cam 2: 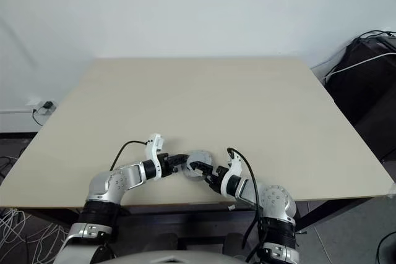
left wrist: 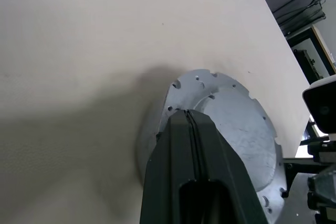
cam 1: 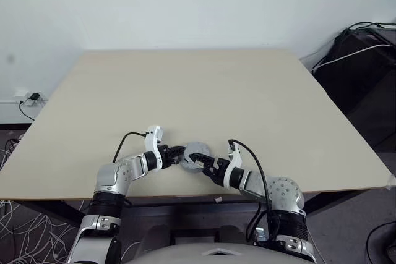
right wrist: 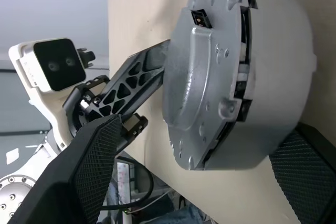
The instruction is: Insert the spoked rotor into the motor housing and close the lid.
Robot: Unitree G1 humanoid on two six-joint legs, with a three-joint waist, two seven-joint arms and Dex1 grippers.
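**Lid on the housing, seating not yet certain**

On the left, the left gripper [cam 1: 180,151] has its fingers [left wrist: 191,145] pressed flat together, holding nothing; the tip rests on or just over the near edge of the lid [left wrist: 236,124], as the left wrist view shows. Whether it presses down or only touches I cannot tell.

In the middle, close to the near edge of the worktop [cam 1: 185,85], sits the motor housing [right wrist: 278,72] with the grey lid already on top of it. In the right wrist view a dark gap runs between the lid's rim and the housing body, with small tabs showing in it, so the lid looks placed but perhaps not fully seated or locked. The spoked rotor lies nowhere on the worktop; I judge it to be inside the housing under the lid, though the lid hides the inside.

On the right, the right gripper [cam 1: 202,165] stands with its fingers [right wrist: 97,156] spread wide, one to either side of the housing and apart from it, gripping nothing.

What seems left is pressing or turning the lid home. The two grippers crowd the same small part, so each is in the other's way. The rest of the worktop carries nothing; a wall socket [cam 1: 28,97] sits at the far left and black equipment with cables [cam 1: 365,60] at the far right, both well apart from the work.
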